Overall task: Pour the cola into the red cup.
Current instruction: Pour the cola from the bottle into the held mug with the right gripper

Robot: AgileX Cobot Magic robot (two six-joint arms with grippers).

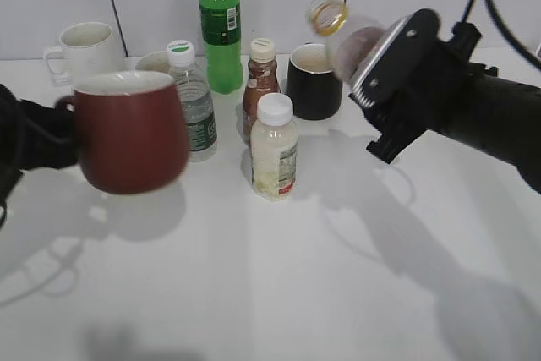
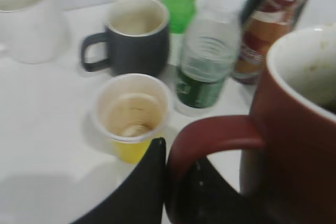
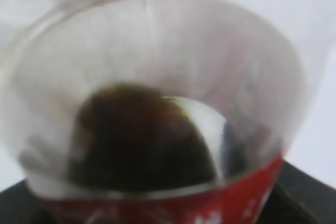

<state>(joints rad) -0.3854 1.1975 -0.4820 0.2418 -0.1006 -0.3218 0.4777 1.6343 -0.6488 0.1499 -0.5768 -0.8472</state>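
I'm seeing the left gripper (image 2: 167, 182) clamping the handle of the red cup (image 1: 131, 133), holding it off the table (image 1: 296, 293) at left. The right gripper (image 1: 385, 82) is gripping the cola (image 3: 142, 140) bottle, tilted with its open neck pointing up-left, well apart from the cup.

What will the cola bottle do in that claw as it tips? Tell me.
The cola bottle looks mostly empty, so probably light. Its clear thin wall may flex under the right claw. The remaining cola likely sloshes toward the open neck, shifting the balance.
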